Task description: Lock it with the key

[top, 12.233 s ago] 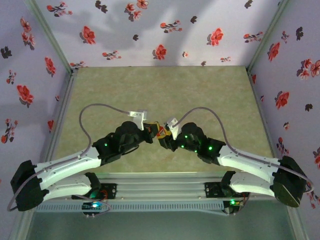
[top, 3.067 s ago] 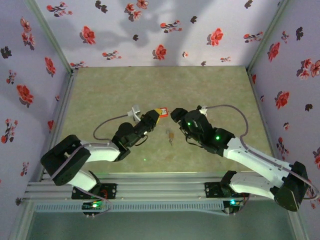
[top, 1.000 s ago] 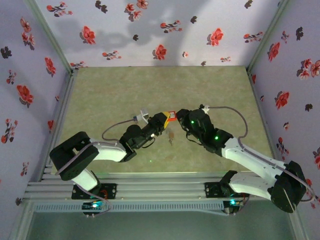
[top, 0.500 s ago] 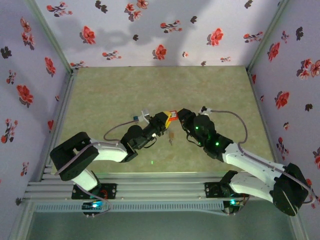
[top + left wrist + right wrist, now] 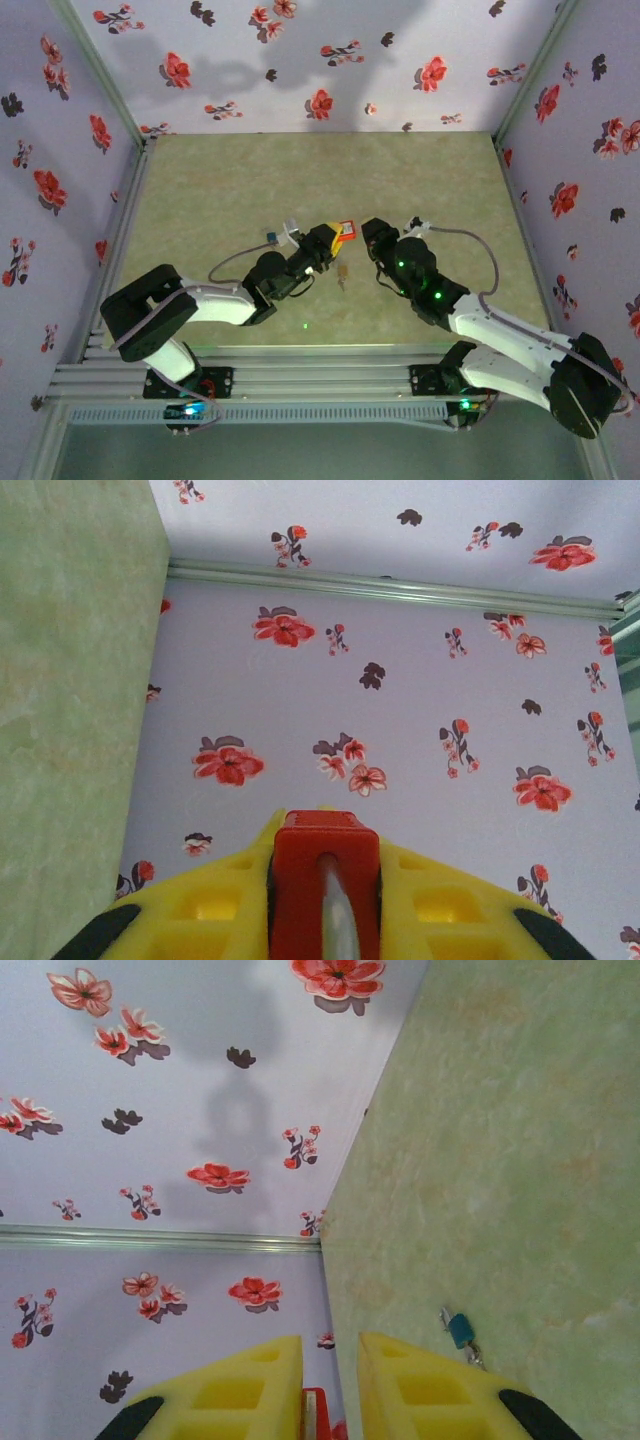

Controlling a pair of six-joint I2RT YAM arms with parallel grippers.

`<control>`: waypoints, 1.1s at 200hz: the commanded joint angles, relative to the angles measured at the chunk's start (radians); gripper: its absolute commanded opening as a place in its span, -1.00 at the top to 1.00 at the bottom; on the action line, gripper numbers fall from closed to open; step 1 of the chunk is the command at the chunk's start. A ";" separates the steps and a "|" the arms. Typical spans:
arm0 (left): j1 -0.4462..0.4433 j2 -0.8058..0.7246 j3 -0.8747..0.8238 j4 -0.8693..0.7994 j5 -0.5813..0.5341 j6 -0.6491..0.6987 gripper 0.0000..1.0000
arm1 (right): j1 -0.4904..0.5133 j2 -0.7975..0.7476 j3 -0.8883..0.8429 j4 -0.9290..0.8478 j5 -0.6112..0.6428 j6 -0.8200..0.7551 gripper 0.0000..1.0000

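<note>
The left claw [image 5: 332, 237] sits at mid-frame in the overhead view, clamped on a red padlock [image 5: 345, 229] above the green worktop [image 5: 250, 180]. The right claw [image 5: 371, 232] is just right of the padlock; whether they touch cannot be told. A small key [image 5: 342, 276] lies on the worktop just below them, apart from both.

Left wrist view: yellow fingers [image 5: 215, 910] flank the padlock at bottom centre, a silvery metal piece running down its middle, with the flowered wall [image 5: 400, 680] behind.

Right wrist view: the fingers stand narrowly apart at the bottom edge. A red sliver shows low in the gap; whether it is pinched cannot be told. The blue-headed key lies at lower right.
</note>
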 commanded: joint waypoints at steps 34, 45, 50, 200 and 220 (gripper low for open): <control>-0.014 0.014 0.043 0.056 -0.022 -0.017 1.00 | -0.006 -0.006 -0.022 0.087 0.036 0.007 0.58; -0.014 0.015 0.043 0.055 -0.022 -0.019 1.00 | -0.006 -0.002 -0.022 0.097 0.036 0.007 0.58; -0.014 0.015 0.043 0.055 -0.022 -0.020 1.00 | -0.006 -0.002 -0.022 0.099 0.036 0.006 0.58; -0.020 0.017 0.043 0.055 -0.028 -0.036 1.00 | -0.007 0.035 -0.038 0.180 0.019 -0.012 0.66; -0.020 0.013 0.040 0.055 -0.031 -0.037 1.00 | -0.006 0.039 -0.038 0.181 0.017 -0.012 0.67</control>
